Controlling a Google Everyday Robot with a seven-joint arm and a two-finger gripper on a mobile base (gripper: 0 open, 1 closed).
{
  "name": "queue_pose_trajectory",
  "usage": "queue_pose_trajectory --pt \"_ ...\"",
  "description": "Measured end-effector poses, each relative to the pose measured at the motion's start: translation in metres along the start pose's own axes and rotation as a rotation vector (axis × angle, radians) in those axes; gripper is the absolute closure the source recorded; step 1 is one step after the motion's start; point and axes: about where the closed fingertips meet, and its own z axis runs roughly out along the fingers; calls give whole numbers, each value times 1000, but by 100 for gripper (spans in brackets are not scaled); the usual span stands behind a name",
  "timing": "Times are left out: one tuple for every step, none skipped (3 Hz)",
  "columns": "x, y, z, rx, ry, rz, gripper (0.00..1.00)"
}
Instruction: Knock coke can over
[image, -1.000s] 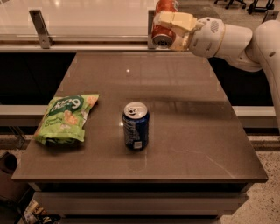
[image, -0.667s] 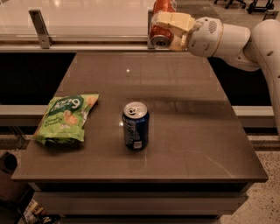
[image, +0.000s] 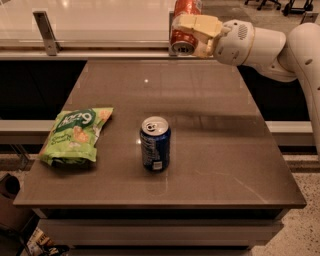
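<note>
The red-orange coke can (image: 183, 10) is held in the air above the far edge of the table (image: 220, 150), tilted with one silver end toward the camera. My gripper (image: 184, 33) is shut on it, with a cream finger (image: 197, 22) across the can's side. The white arm comes in from the right. The can touches nothing else.
A dark blue can (image: 155, 143) stands upright near the table's middle front. A green chip bag (image: 76, 134) lies at the left. A ledge with a metal bracket (image: 46, 32) runs behind the table. The table's right half is bare.
The gripper has held the coke can at the same height; the can still reaches the top edge of the view. The blue can and chip bag have not moved.
</note>
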Motion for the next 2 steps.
queue_pose_trajectory --pt "-2 -6 2 -11 -3 -109 100" --pt "-3 -10 3 -48 -29 -203 100"
